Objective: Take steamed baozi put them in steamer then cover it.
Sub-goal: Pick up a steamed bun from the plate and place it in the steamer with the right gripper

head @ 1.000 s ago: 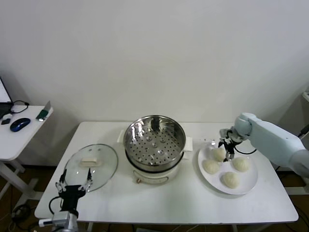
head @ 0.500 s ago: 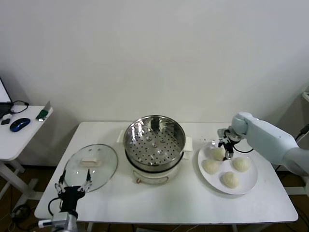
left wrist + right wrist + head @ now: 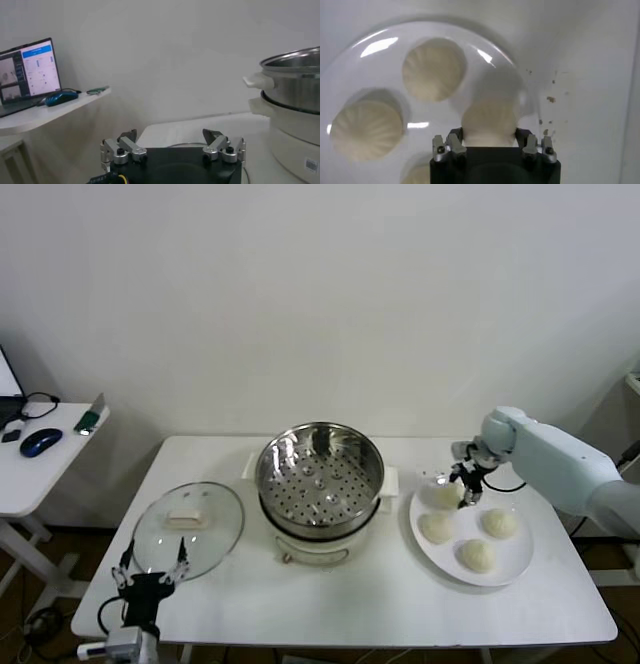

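My right gripper (image 3: 458, 487) is shut on one cream-white baozi (image 3: 440, 492) and holds it just above the far left rim of the white plate (image 3: 515, 559). In the right wrist view the bun (image 3: 489, 122) sits between the fingers (image 3: 454, 145). Three more baozi (image 3: 437, 527) lie on the plate, two of them in full in the right wrist view (image 3: 434, 68). The steel steamer (image 3: 320, 479) stands open at the table's middle. The glass cover (image 3: 188, 529) lies flat to its left. My left gripper (image 3: 150, 574) is open and empty at the front left edge.
A side table (image 3: 40, 459) with a mouse and laptop stands to the left, also in the left wrist view (image 3: 45, 107). The steamer's side and handle (image 3: 295, 100) fill that view's edge. Bare tabletop lies in front of the steamer.
My right gripper has lifted the far left baozi off the plate and moved it slightly left and up. Three buns stay on the plate. The left arm has barely moved.
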Action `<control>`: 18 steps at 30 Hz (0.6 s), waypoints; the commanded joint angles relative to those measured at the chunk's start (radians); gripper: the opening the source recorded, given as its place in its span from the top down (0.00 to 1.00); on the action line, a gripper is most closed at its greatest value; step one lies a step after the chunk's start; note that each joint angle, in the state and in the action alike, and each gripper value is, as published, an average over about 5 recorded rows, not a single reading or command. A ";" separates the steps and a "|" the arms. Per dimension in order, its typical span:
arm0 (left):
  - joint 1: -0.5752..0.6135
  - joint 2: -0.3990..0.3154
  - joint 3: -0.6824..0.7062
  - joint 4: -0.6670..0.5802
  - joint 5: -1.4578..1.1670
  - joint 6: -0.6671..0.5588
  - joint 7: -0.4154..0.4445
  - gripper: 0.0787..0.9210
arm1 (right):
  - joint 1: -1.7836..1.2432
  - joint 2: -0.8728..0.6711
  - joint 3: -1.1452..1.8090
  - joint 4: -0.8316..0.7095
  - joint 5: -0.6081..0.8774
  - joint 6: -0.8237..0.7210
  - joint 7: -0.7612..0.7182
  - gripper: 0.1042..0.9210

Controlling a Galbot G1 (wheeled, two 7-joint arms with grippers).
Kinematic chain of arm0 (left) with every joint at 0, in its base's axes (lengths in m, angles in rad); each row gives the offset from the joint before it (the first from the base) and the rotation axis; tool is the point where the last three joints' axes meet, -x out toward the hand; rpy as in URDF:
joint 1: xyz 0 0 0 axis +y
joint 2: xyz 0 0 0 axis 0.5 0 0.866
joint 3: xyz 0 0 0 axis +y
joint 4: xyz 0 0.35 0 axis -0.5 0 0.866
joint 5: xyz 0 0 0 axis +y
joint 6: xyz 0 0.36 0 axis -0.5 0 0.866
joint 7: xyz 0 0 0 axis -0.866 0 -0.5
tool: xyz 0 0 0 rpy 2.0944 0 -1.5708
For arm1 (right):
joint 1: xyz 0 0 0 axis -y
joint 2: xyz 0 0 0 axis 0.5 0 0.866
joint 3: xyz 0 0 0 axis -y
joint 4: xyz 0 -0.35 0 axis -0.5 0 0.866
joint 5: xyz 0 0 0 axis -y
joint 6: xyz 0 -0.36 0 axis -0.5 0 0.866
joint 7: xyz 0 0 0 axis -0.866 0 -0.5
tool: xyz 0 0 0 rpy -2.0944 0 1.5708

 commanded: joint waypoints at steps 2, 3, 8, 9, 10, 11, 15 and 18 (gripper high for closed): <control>0.005 0.004 0.000 -0.002 -0.001 -0.002 -0.002 0.12 | 0.249 0.025 -0.201 0.055 0.116 0.111 -0.041 0.30; 0.006 0.005 0.000 -0.003 -0.002 -0.003 -0.002 0.12 | 0.286 0.036 -0.222 0.067 0.124 0.128 -0.052 0.30; 0.016 0.007 0.002 -0.004 -0.003 -0.007 -0.003 0.12 | 0.427 0.112 -0.285 0.119 0.140 0.230 -0.087 0.30; 0.018 0.007 0.003 -0.003 -0.004 -0.008 -0.003 0.12 | 0.444 0.132 -0.287 0.124 0.130 0.259 -0.091 0.30; 0.020 0.007 0.004 -0.003 -0.004 -0.009 -0.003 0.12 | 0.456 0.150 -0.287 0.128 0.119 0.284 -0.094 0.30; 0.022 0.007 0.005 -0.002 -0.004 -0.010 -0.003 0.12 | 0.466 0.170 -0.286 0.133 0.106 0.305 -0.096 0.29; 0.028 0.007 0.006 0.000 -0.006 -0.013 -0.004 0.12 | 0.489 0.262 -0.260 0.159 0.040 0.393 -0.101 0.29; 0.030 0.010 0.005 0.005 -0.014 -0.014 -0.005 0.12 | 0.481 0.331 -0.237 0.167 -0.007 0.443 -0.096 0.29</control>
